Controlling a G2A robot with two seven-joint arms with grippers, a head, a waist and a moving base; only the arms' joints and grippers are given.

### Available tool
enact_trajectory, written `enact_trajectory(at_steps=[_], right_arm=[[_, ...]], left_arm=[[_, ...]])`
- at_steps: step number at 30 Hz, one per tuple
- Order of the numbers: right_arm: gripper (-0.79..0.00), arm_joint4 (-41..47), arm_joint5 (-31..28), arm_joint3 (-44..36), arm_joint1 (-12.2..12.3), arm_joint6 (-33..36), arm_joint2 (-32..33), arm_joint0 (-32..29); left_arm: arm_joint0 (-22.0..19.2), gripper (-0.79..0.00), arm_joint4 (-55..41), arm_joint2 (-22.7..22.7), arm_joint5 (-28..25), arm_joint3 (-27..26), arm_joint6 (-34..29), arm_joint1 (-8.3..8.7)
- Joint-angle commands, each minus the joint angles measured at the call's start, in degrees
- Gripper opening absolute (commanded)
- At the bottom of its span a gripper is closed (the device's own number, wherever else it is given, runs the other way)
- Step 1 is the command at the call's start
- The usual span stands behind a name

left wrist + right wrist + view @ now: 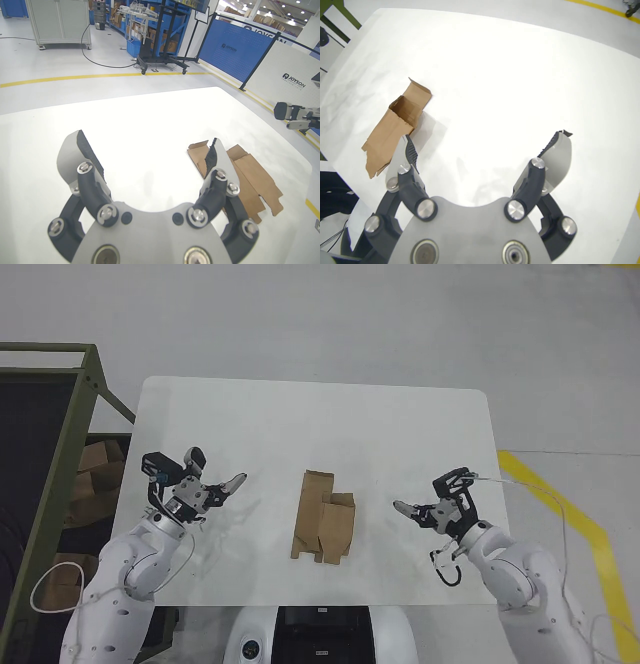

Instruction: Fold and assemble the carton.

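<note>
A flattened brown carton [323,517] lies near the middle of the white table [300,414], its flaps loose at both ends. The left wrist view has the carton [250,182] off to one side, and the right wrist view has the carton [395,125] partly puffed open at its far end. My left gripper [215,482] hovers over the table to the carton's left, open and empty, its fingers [85,152] spread wide. To the carton's right sits my right gripper [430,499], open too, with nothing between its fingers [557,150]. Neither gripper touches the carton.
A green metal frame [70,434] with more cardboard pieces [95,469] stands off the table's left edge. A yellow floor line [560,504] runs to the right. The other arm's gripper [295,116] shows at the far side in the left wrist view.
</note>
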Motion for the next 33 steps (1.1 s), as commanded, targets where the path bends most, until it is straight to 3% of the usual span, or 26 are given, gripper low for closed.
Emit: enact_trajectory(at_steps=[1,7,13,29,33], right_arm=[[0.0,4.56,-2.75,0.47,0.13,2.31,0.05,0.42],[0.0,14.06,-7.46,0.04,0.59,7.59,0.1,0.47],[0.0,24.48,-7.85,0.12,0.99,14.18,-0.88,1.01],[0.0,24.47,-7.74,0.17,0.99,14.03,-0.98,0.98],[0.0,24.15,-5.58,1.59,0.87,13.97,-3.64,1.87]], left_arm=[[-0.26,0.0,0.38,0.22,-0.03,0.28,-0.1,0.01],[-0.99,0.0,1.01,0.89,0.48,0.93,-0.04,-0.01],[-1.04,0.0,0.21,0.8,-1.81,0.91,-1.51,0.18],[-1.3,0.0,-0.11,1.19,-1.25,1.19,-2.12,0.16],[-2.4,0.0,-1.13,1.27,-2.5,2.53,-3.24,0.28]])
